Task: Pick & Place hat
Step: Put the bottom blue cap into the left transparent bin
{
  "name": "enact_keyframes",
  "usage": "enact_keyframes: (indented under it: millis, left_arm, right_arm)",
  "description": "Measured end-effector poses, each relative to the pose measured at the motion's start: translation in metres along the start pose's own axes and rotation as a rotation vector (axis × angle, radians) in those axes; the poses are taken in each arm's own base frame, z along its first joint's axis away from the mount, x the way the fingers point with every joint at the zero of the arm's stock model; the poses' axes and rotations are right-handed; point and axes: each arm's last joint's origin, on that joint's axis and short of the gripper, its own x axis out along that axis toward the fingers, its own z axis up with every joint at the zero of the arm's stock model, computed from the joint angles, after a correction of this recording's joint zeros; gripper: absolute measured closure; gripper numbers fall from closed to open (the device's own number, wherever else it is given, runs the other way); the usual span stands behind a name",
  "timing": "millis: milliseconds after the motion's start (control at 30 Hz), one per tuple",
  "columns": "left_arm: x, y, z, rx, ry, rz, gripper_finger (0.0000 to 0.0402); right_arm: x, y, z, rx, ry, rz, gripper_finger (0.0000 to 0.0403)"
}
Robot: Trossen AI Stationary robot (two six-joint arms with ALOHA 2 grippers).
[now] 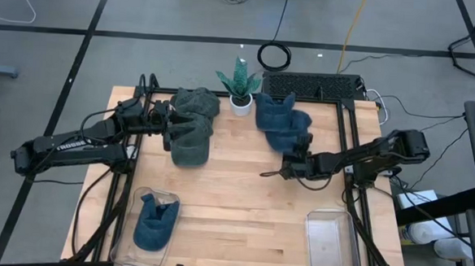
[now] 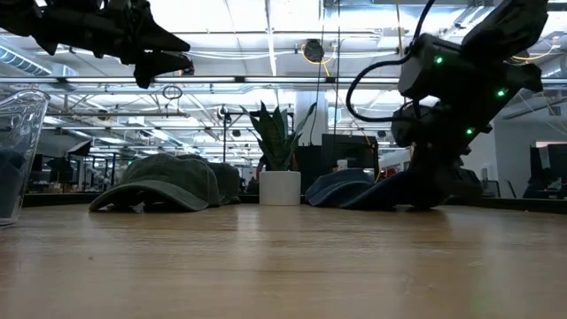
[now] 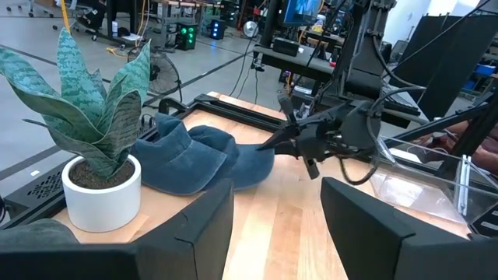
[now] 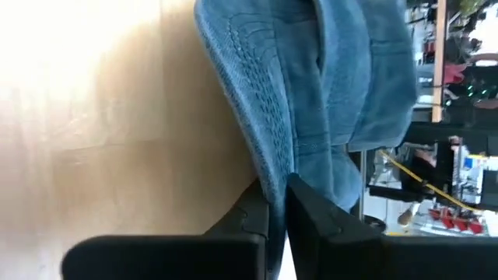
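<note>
Hat: blue hat (image 1: 280, 123) lies at the table's back, beside the potted plant (image 1: 240, 86); I read its brim pinched thin between the right gripper (image 4: 277, 204) fingers.
Right gripper: clamped on the brim edge only.
Left gripper (image 1: 169, 129): fingers apart, held above the green hats (image 1: 192, 126).
Risk: I expect soft fabric could slip out on lifting.
Risk two: dragged hat may tip the plant.
Bins: right bin (image 1: 330, 243) empty, left bin (image 1: 146, 223) holds one hat.
</note>
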Motion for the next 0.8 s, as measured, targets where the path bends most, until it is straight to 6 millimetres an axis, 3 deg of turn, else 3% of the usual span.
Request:
enact_keyframes:
  millis: [400,800]
  left_arm:
    - [0.000,0.000,0.000,0.000,0.000,0.000,0.0197]
    - [0.000,0.000,0.000,0.000,0.000,0.000,0.0197]
  right_arm:
    - [-0.057,-0.026,0.010,0.126,-0.193,0.020,0.0402]
    - [-0.096,-0.046,0.001,0.131,-0.328,-0.272,0.0402]
